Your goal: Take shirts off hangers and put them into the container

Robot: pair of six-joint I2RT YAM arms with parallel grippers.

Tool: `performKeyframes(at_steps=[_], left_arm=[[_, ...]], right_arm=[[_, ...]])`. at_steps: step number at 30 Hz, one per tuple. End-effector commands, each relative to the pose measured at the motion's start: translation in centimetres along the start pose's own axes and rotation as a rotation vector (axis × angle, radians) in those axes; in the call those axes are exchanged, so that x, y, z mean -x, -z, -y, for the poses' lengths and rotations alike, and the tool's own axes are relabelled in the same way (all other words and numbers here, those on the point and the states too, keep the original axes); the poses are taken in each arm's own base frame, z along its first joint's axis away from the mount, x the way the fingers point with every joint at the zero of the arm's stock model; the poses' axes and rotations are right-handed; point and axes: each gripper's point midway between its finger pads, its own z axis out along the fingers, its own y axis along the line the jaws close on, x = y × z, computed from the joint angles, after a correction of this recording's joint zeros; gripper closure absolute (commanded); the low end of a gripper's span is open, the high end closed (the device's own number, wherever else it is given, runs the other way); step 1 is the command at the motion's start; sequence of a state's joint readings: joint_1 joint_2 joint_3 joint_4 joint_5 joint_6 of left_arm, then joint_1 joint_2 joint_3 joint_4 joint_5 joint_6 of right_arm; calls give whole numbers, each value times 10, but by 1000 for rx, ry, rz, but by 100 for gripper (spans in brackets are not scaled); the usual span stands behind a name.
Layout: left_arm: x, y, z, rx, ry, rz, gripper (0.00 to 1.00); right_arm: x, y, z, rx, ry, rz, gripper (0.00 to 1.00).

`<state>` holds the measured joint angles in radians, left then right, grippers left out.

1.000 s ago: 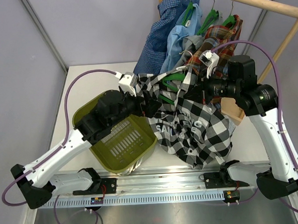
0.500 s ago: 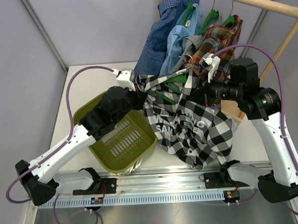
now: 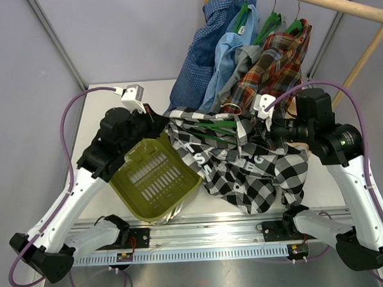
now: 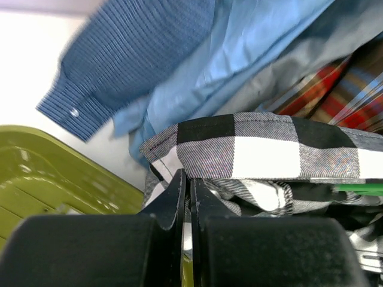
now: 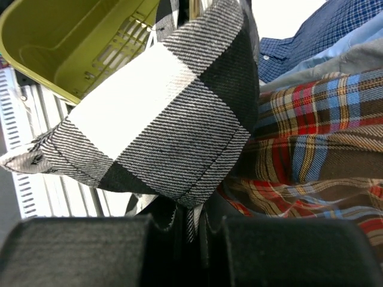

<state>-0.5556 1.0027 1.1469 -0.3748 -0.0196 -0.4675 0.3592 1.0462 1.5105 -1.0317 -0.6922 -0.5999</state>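
**A:** Quick chk: where's our checked shirt (image 3: 257, 169) vs the tub (image 3: 156, 179)?

**B:** Not in the tub. We've got it stretched out just right of the tub. Its near half is slumped on the table (image 3: 157, 94) beside the tub's right wall, and one edge is lifted by the tub's far right corner.

**A:** Left gripper (image 4: 187, 179)?

**B:** Fingers pressed together, w/ a fold of the checked shirt nipped at the tips. It sits just beyond the tub's far rim. Our wrist cam shows the tub's green wall low on the left.

**A:** And the right gripper (image 5: 190, 224)?

**B:** Also clamped, on a checked hem that stands up btwn its fingers. It's well right of the tub, up against the plaid shirt (image 3: 274, 65).

**A:** Hanger (image 3: 209, 122)?

**B:** Green, inside the checked shirt, right of the tub's far corner. We can't tell what its hook is doing.

**A:** Rest of our shirts?

**B:** Beyond the tub and to its right, hanging off the wooden rail (image 3: 325, 1). The dark blue shirt (image 3: 197, 59) is nearest the tub, then the light blue shirt (image 3: 228, 48) and the grey shirt (image 3: 239, 67). The plaid shirt is farthest from the tub. Other hangers (image 3: 241, 17), also green, show at the collars.
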Motion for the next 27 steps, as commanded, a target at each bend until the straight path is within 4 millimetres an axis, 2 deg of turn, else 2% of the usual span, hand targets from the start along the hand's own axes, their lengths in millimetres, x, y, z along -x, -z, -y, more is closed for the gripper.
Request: performKeyframes(at_steps=[1,3,5,6,7,8,10,11,14,18,20,22,23,27], left_arm=[[-10,-1,-76,295,-12,-31,100],[-8,-1,-71,270,-14,-30,100],[-5,-2,-47,136,-13,-20,100],[11,-1,-26,30,-31,42,100],[9,2,-2,-103,-37,21,100],[14,4,11,-164,-38,23,99],[7,5,38,-320,-52,-43,90],[5,4,43,-340,-46,-65,75],[-6,2,45,-340,-39,-130,47],[-16,3,53,-334,-27,-135,22],[-24,3,64,-350,-23,-155,15],[-26,-3,65,-310,-25,-147,6],[-36,-8,67,-294,-31,-173,2],[-41,-33,52,-161,-34,-157,1]], right_arm=[[22,34,1,-124,144,76,100],[12,31,20,-199,126,21,100],[-9,21,33,-207,65,-77,100],[-14,19,33,-202,53,-102,100],[-15,17,31,-188,47,-99,100],[-12,15,24,-155,50,-72,100],[-7,13,20,-129,37,-47,100],[-5,11,21,-122,29,-43,100],[5,12,27,-135,33,-27,100],[12,10,27,-127,13,-9,100],[13,8,26,-117,0,-1,100],[13,7,25,-111,-9,4,100],[13,6,24,-101,-12,9,100],[15,5,20,-83,-23,17,100]])
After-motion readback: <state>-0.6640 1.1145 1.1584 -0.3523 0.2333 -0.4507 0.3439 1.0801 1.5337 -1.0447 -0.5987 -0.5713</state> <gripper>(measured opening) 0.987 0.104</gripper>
